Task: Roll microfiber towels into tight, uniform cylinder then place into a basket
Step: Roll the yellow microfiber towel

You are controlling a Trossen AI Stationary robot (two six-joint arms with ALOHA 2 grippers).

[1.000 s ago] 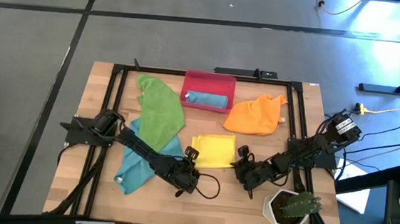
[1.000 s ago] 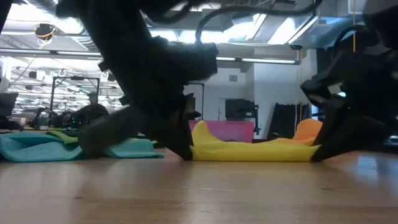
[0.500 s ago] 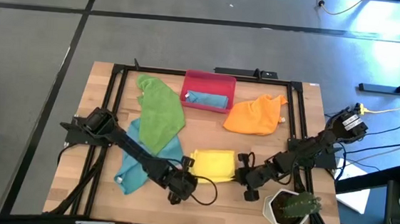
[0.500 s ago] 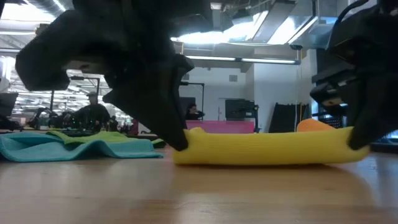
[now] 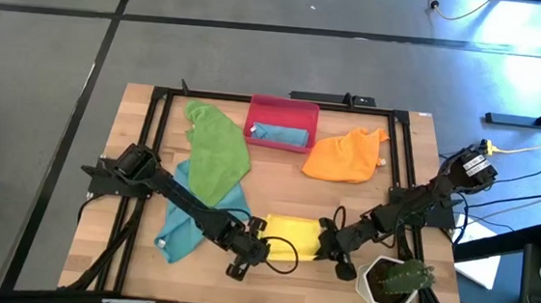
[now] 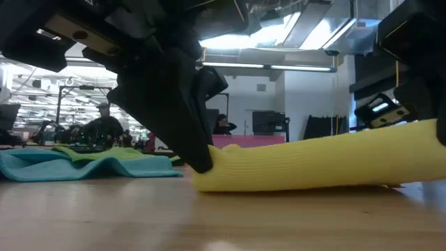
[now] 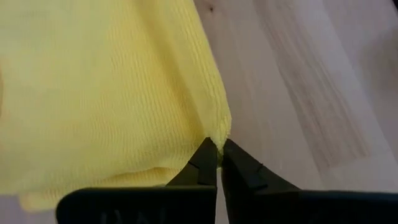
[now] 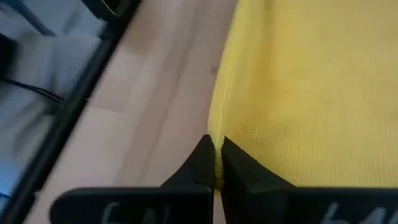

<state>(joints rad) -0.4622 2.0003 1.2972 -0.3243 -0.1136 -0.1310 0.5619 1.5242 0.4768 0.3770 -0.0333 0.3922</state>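
Note:
A yellow microfiber towel (image 5: 289,237) lies as a broad sheet near the table's front edge, between my two grippers. My left gripper (image 5: 262,231) is shut on its left end and my right gripper (image 5: 323,241) on its right end. A green towel (image 5: 218,151) overlaps a teal towel (image 5: 185,224) at the left. An orange towel (image 5: 346,156) lies bunched at the back right. The red-pink basket (image 5: 284,107) stands at the back centre with a teal roll (image 5: 280,133) in it. My left gripper pinches a corner of the yellow towel (image 7: 218,129) between its two fingertips, slanting down from the table's left. That end of the towel (image 6: 212,180) rests on the table. My right gripper pinches the towel's side edge (image 8: 217,127) between its two fingertips, slanting down from the table's right. That end of the towel (image 6: 411,150) is lifted a little off the table.
A white pot with a green plant (image 5: 394,280) stands at the front right, close to my right arm. A black frame (image 5: 157,123) runs around the work area. Bare wood shows between the yellow towel and the basket.
Both grippers have risen a little, come toward the table's near edge and rolled their wrists, staying shut on the yellow towel. The towel has come with them, still a broad sheet of about the same size. Its right end has lifted.

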